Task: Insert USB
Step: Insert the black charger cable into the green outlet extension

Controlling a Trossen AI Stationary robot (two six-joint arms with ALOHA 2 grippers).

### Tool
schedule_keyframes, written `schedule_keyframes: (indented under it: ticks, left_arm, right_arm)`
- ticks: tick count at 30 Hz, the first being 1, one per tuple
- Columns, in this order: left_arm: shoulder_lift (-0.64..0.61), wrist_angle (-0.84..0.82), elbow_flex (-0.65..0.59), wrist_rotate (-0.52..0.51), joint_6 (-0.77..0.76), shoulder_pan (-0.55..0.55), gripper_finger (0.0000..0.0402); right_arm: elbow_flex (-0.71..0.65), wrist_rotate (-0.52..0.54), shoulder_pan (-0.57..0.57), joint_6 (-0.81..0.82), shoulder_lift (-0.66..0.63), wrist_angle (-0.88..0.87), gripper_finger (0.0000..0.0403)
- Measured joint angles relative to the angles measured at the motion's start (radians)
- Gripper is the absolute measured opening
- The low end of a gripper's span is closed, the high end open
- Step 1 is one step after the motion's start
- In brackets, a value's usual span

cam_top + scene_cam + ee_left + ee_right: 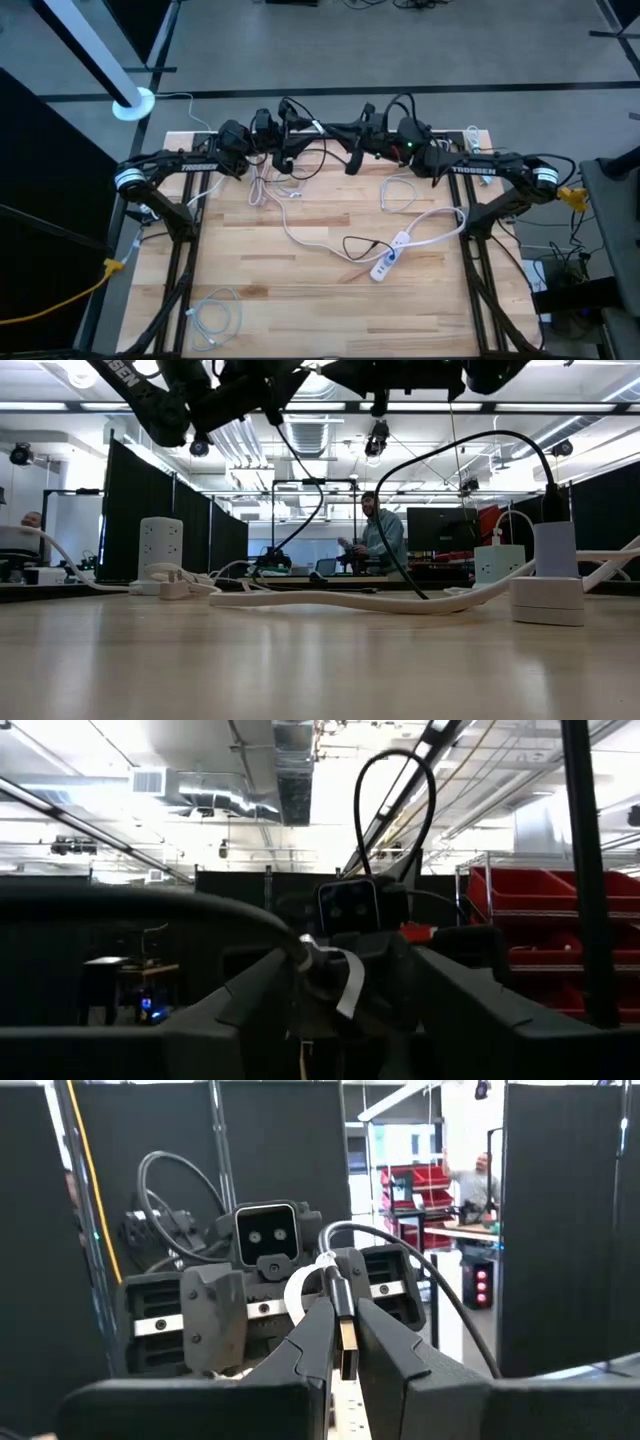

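Observation:
In the high view both arms reach along the table's far edge, and their grippers meet tip to tip above it. My right gripper (340,1342) is shut on a black USB plug (337,1302) that has a white tag and a black cable. My left gripper (345,1005) is open and faces it; its fingers (212,1312) stand on either side of the plug and the right fingertips. Whether they touch, I cannot tell. A white power strip (391,256) lies flat on the wooden table near its right side, with a black cable plugged into it. My right gripper pinches the USB plug's black body (338,1312) between its two fingers, and the metal end (347,1352) shows in the gap between them. The plug is lifted clear of the table. Its black cable (440,1305) arcs away from it and hangs slack.
White cables loop across the table's middle (300,235), and a coiled white cable (215,315) lies near the near left corner. In the low view a white outlet cube (160,545) stands on the left and the strip (546,585) on the right. A person (385,532) is beyond the table.

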Motion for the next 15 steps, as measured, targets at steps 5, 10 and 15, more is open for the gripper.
schedule_keyframes:
  ticks: [5,10,15]
  left_arm:
    - [0.000,0.007,-0.002,-0.062,-0.002,-0.003,0.0147]
    - [0.000,0.040,-0.003,-0.117,-0.023,-0.004,0.0116]
    - [0.000,0.038,-0.003,-0.152,-0.049,-0.004,0.0087]
  right_arm:
    - [-0.074,-0.014,-0.005,0.024,0.000,0.122,0.0018]
    - [-0.151,-0.020,-0.006,0.060,0.000,0.242,0.0018]
    - [-0.193,0.004,-0.004,0.039,0.001,0.239,0.0018]
